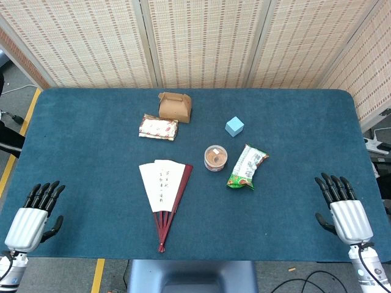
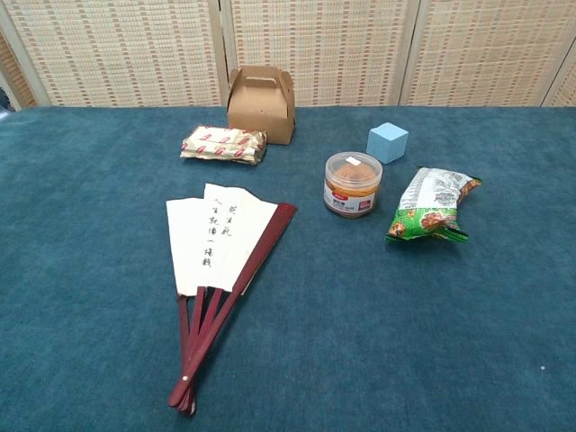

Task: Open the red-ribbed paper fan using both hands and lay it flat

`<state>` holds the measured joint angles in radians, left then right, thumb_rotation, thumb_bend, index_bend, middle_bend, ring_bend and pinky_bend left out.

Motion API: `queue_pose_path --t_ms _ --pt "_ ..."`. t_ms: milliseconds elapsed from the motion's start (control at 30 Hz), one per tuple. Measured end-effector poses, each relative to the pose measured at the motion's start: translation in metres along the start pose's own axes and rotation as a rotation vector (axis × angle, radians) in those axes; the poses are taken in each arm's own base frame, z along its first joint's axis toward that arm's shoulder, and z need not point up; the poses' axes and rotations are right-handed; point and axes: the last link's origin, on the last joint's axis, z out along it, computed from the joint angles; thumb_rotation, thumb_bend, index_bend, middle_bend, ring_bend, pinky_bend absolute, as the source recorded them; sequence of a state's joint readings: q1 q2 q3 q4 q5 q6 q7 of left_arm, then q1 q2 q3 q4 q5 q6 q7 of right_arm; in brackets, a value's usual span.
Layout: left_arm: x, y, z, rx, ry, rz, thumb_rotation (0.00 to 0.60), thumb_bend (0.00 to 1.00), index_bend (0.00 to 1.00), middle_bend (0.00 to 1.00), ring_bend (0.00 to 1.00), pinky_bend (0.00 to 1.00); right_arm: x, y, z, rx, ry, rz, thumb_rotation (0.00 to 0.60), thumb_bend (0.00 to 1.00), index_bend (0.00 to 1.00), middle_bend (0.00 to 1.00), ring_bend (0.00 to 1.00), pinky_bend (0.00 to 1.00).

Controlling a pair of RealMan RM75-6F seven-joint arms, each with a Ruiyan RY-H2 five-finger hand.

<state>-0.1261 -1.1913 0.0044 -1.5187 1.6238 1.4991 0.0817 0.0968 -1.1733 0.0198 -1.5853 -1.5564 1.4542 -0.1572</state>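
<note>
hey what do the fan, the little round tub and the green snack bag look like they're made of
Fan: matte cream paper leaf with inked writing, on dark red ribs that look like lacquered wood or bamboo. Round tub: clear, glossy plastic, brown contents showing through. Green snack bag: shiny, crinkled plastic film with printed graphics.

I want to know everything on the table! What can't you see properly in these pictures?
- Writing on the paper fan: too small to read in the head view.
- Labels on the green snack bag and the round jar: too small, partly turned away.
- Inside the brown box: closed.
- Left robot hand and right robot hand: outside the chest view; head view shows only their backs.
</note>
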Motion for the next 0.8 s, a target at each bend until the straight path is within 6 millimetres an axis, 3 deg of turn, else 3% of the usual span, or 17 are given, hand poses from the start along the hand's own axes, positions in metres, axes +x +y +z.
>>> queue_pose_path --t_ms 200,367,633,800 --pt "-0.004 0.003 -0.001 -0.011 -0.023 -0.004 0.600 0.45 0.00 0.00 0.00 0.04 -0.005 -0.004 0.002 0.024 -0.011 -0.002 0.600 0.21 0.00 0.00 0.00 0.00" --pt "-0.005 0.002 0.000 -0.015 -0.033 -0.020 0.600 0.45 0.00 0.00 0.00 0.04 -0.014 -0.029 0.011 0.137 -0.025 -0.002 0.600 0.21 0.01 0.00 0.00 0.00" --pt "-0.005 0.000 0.002 -0.019 -0.040 -0.039 0.600 0.45 0.00 0.00 0.00 0.04 -0.037 -0.126 0.057 0.465 -0.030 -0.060 0.600 0.21 0.19 0.00 0.00 0.00" --pt "-0.004 0.000 0.001 -0.013 -0.047 -0.045 0.600 0.45 0.00 0.00 0.00 0.04 -0.055 -0.182 0.087 0.588 -0.044 -0.083 0.600 0.21 0.22 0.00 0.00 0.00"
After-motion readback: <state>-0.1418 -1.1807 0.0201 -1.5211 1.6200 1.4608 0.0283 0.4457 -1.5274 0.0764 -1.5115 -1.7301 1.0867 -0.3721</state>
